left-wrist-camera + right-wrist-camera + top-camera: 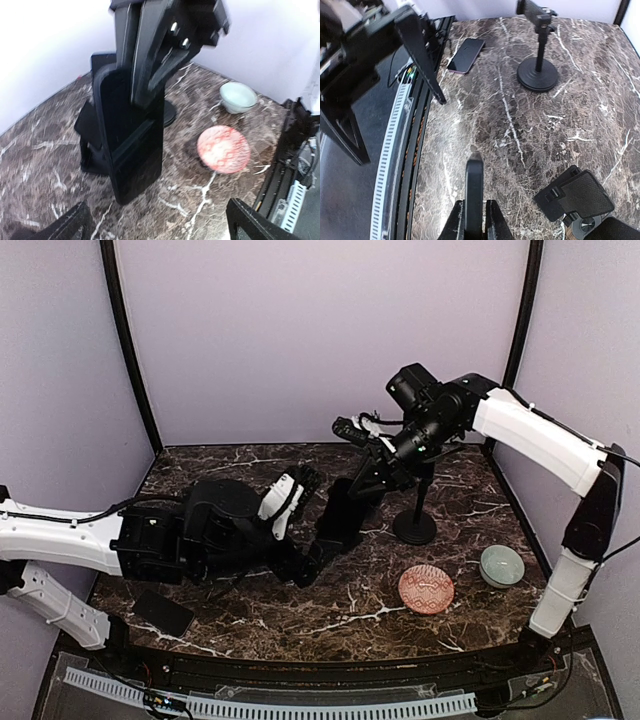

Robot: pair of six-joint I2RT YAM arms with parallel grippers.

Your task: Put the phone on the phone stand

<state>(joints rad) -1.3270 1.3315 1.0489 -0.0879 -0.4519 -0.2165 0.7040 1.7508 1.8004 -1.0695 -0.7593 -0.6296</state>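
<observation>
My right gripper (366,480) (150,75) (474,207) is shut on the top of a black phone (338,518) (131,140) (474,180), holding it upright. I cannot tell whether the phone's lower end touches the table. Just behind the phone stands a black folding phone stand (95,125) (575,195), apart from it. My left gripper (307,525) (160,220) is open wide with nothing between its fingers, facing the phone from the left; both fingers show in the right wrist view.
A black pole stand on a round base (415,527) (170,115) is right of the phone. The pole stand has a clamp head (537,75). A pink plate (426,589) (223,149) and pale bowl (501,565) (238,96) sit right. A second phone (163,612) (465,55) lies front left.
</observation>
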